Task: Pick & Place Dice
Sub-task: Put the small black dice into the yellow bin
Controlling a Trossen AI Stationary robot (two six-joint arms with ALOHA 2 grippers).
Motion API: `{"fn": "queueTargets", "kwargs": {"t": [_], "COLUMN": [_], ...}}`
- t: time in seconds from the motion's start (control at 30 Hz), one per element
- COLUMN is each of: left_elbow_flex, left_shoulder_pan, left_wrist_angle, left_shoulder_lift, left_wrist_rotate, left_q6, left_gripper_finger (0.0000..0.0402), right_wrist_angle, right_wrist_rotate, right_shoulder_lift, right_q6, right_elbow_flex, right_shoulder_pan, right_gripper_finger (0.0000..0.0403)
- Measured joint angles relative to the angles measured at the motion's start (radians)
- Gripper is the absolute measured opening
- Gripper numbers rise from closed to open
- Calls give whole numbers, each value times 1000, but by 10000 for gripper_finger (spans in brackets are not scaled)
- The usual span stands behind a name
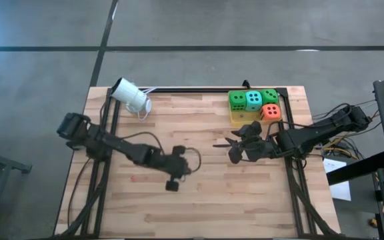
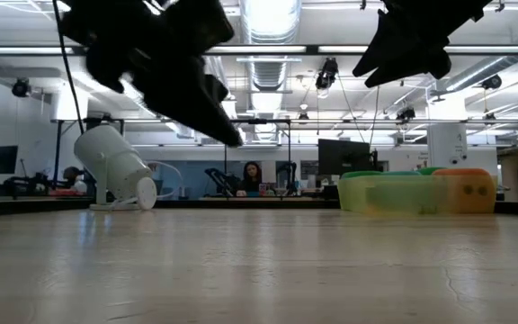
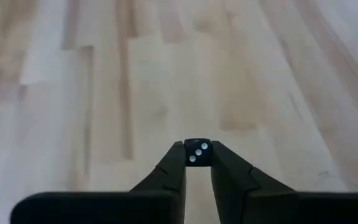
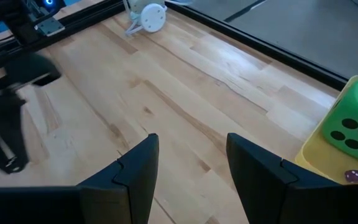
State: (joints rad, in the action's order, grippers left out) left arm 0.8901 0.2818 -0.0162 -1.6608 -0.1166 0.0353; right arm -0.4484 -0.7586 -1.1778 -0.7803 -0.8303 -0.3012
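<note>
My left gripper (image 3: 198, 152) hangs above the middle of the wooden table (image 1: 199, 200), shut on a small black die (image 3: 198, 151) with white pips. Four bigger dice sit in a yellow tray (image 1: 240, 120) at the far right: two green (image 1: 237, 100) (image 1: 269, 97), one teal (image 1: 253, 100) and one orange (image 1: 271, 112). My right gripper (image 4: 191, 149) hovers open just in front of that tray, with nothing between its fingers. Its wrist view shows a green die (image 4: 353, 121) resting in the tray (image 4: 319, 158). My left gripper pinches the small black die by two opposite faces between its two fingers (image 3: 173, 163), right at their free ends. The face with three white pips (image 3: 199, 150) is turned to the wrist camera. The die is lifted clear of the table.
A white cylinder-shaped device (image 1: 132, 97) lies at the far left of the table. Black frame rails (image 1: 199, 90) run along the far edge and both sides. Bare wood lies toward the near edge. A person (image 2: 252, 175) sits in the room far behind the table.
</note>
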Motion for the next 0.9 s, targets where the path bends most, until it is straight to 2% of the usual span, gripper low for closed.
{"fn": "queueTargets", "kwargs": {"t": [0.17, 0.3, 0.57, 0.9], "left_elbow_flex": [22, 22, 86, 152], "left_shoulder_pan": [-79, -111, -124, -137], "left_wrist_angle": [-1, 24, 48, 46], "left_shoulder_lift": [-21, -84, -194, -251], "left_wrist_rotate": [31, 31, 31, 32], "left_q6": [-21, -15, -28, -17], "left_gripper_finger": [50, 50, 49, 58], "right_wrist_angle": [12, 18, 20, 23], "right_wrist_rotate": [1, 1, 1, 1], "right_shoulder_lift": [0, 0, 0, 0], "right_q6": [25, 30, 33, 33], "right_elbow_flex": [0, 0, 0, 0], "right_shoulder_pan": [0, 0, 0, 0], "right_gripper_finger": [185, 185, 185, 185]}}
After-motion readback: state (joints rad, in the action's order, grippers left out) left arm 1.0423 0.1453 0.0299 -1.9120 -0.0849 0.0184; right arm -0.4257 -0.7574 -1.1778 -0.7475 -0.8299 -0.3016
